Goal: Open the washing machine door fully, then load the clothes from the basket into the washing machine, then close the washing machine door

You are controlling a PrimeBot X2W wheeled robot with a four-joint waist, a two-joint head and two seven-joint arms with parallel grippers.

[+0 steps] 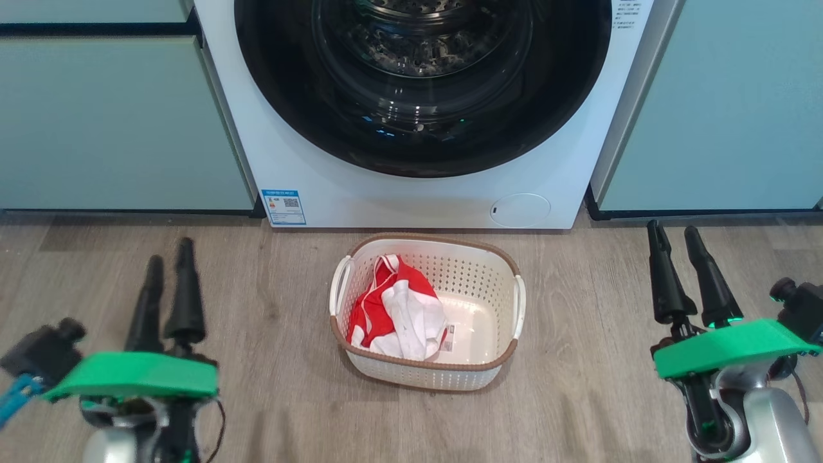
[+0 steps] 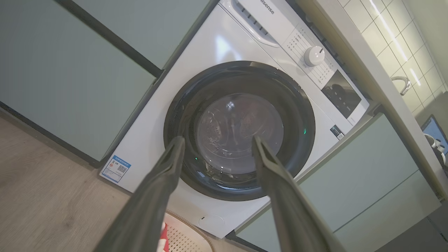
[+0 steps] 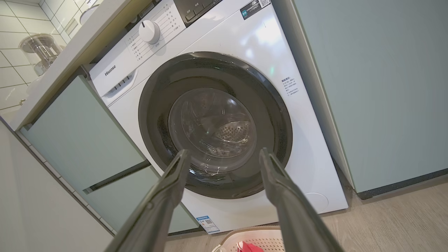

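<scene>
Nearest the camera, the left gripper (image 1: 170,252) is held low over the left of the floor, its two long dark fingers parted and nothing between them; the right gripper (image 1: 672,227) is held likewise on the right, fingers spread and empty. Between them the cream-white perforated plastic basket (image 1: 508,350), brown woven-look at the rim, is set on the floor just before the washer's foot. The soft bundle of bright red and white clothes (image 1: 398,308) is heaped against the basket's left wall, and the right half of its bottom is left bare. Beyond, the white front-loading washing machine (image 1: 308,161) is seen with its large round black-rimmed, glass-bowled door (image 1: 289,96) shut flush, so opening is judged to be the step in hand, with nothing loaded yet. No handle can be made out, so the rim's edge should be searched for a recess, hooked by one finger and drawn along the hinge's arc until the door is swung fully back; the glossy rim is likely to be slippery, and the basket below should be kept clear of the sweeping arm. The floor (image 1: 578,386) is laid in pale grey-brown wood-look planks. The washer is flanked by pale green flat-fronted cabinets (image 1: 96,116), a pale counter (image 3: 87,45) is carried above it, and white glazed wall tiles (image 3: 10,28) are seen behind
</scene>
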